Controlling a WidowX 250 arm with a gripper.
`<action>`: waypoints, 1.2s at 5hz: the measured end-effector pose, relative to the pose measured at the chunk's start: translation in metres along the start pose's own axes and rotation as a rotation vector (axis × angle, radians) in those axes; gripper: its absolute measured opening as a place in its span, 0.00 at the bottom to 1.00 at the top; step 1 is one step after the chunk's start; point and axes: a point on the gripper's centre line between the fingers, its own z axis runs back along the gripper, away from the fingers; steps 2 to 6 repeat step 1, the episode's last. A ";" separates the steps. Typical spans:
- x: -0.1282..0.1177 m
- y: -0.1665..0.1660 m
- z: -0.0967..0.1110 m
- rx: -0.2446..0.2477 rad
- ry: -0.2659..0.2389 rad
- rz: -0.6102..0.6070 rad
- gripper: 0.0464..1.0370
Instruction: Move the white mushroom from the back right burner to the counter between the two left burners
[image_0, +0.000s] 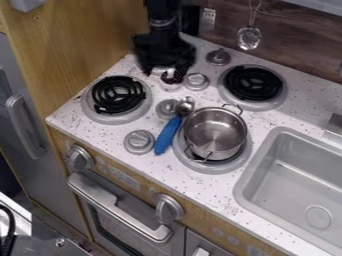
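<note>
1 claw (161, 73): stood open, partly hid 1 knob (172, 86). 1 blue-handled spoon (168, 134): lay apart, toward the counter's (107, 134) front, beside 1 pot (215, 133).

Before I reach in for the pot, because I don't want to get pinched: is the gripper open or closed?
Gripper: open, nothing seen in its grasp.

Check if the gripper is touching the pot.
Apart. Camera view shows speckled counter between the gripper and the pot.
</note>
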 end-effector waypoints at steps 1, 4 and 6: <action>-0.030 0.003 0.007 -0.004 -0.001 -0.031 0.96; -0.030 0.003 0.007 -0.004 -0.001 -0.031 0.96; -0.030 0.003 0.007 -0.004 -0.001 -0.031 0.96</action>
